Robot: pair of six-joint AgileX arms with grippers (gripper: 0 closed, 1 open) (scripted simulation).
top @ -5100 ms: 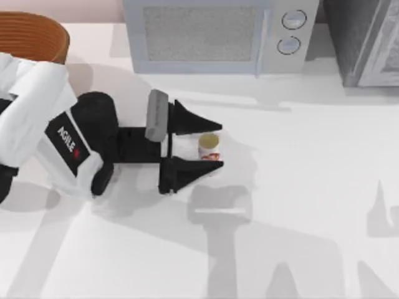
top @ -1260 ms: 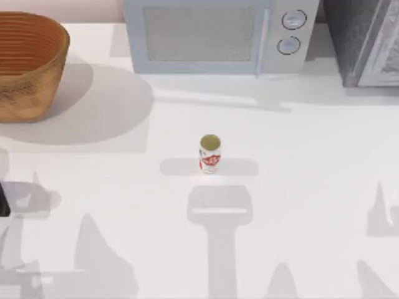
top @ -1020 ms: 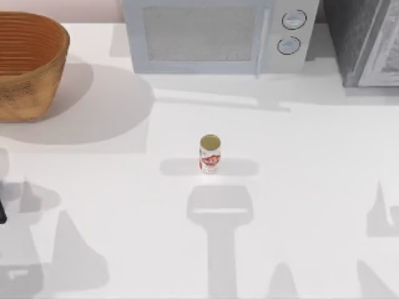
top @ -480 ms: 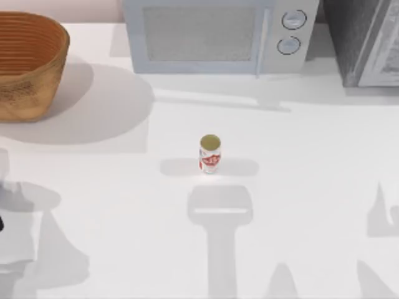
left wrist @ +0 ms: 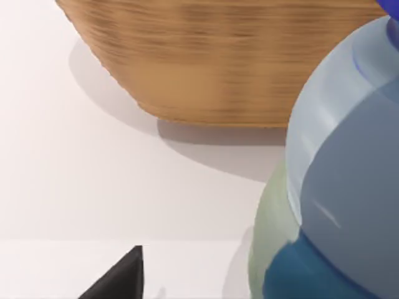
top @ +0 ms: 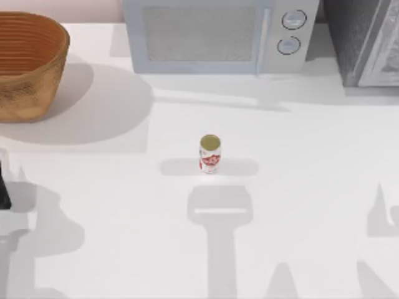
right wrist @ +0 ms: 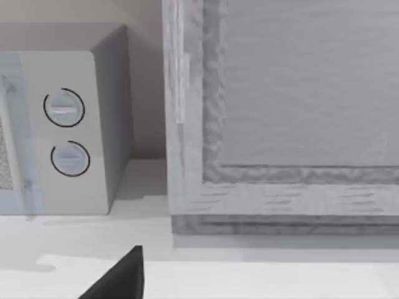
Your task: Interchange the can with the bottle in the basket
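— While the left gripper sits off by the table's left edge, what does it hold?

— I cannot tell whether it is released or clenched. In its wrist view a translucent blue bottle looms right beside it, in front of the wicker basket's outer wall. Contact is unclear.

— And the can?

— The can stands upright mid-table, well apart from the basket at the far left corner.

— What changed?

— Five seconds ago that gripper straddled the can with its jaws wide. Now the left arm is a dark sliver at the left edge, and the can has not shifted.

— The right gripper?

— Parked, facing the large grey box. Its state I cannot tell.
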